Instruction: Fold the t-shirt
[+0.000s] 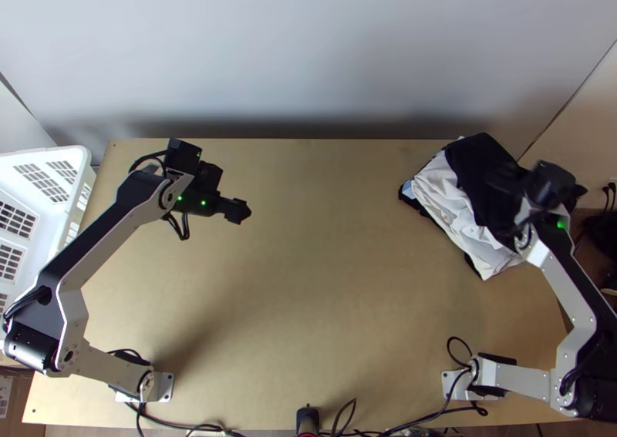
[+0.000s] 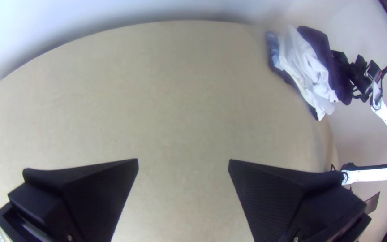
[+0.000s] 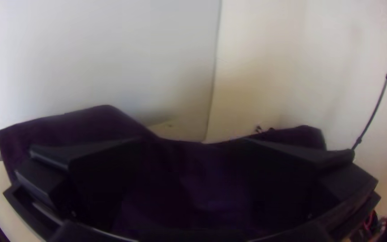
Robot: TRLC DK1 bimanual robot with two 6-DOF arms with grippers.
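Near edge of the table (image 1: 308, 344): black cables (image 1: 173, 423) run along it, plus a dark upright cylinder (image 1: 307, 419) around the middle. Left base plate (image 1: 164, 387) is bolted near the lower left, right base plate (image 1: 455, 385) at the lower right.

Going up the left side: white slotted basket (image 1: 48, 159), beside the table's left edge, the left arm (image 1: 96, 244) passing over part of it. Left gripper (image 1: 212, 181) hangs over the far left part of the table. Fingers (image 2: 99, 192) spread wide, bare wood in the gap, no cloth in its grasp.

Far right corner has the cloth pile, well apart from the left gripper. Black cloth (image 1: 432, 215) with a light blue patch (image 1: 408, 189) pokes out at the bottom, rumpled white cloth (image 1: 443, 186) lies over that, dark cloth (image 1: 480, 159) on top, draped loosely. Can't tell which layer is the t-shirt; it looks like the dark one, purplish up close, but don't quote me.

Right gripper (image 1: 534, 181) is over the right side of that dark cloth. Fingers (image 3: 99, 170) wide apart, released, cloth spanning the gap. Contact I can't tell.

Behind everything: pale wall (image 1: 308, 52).
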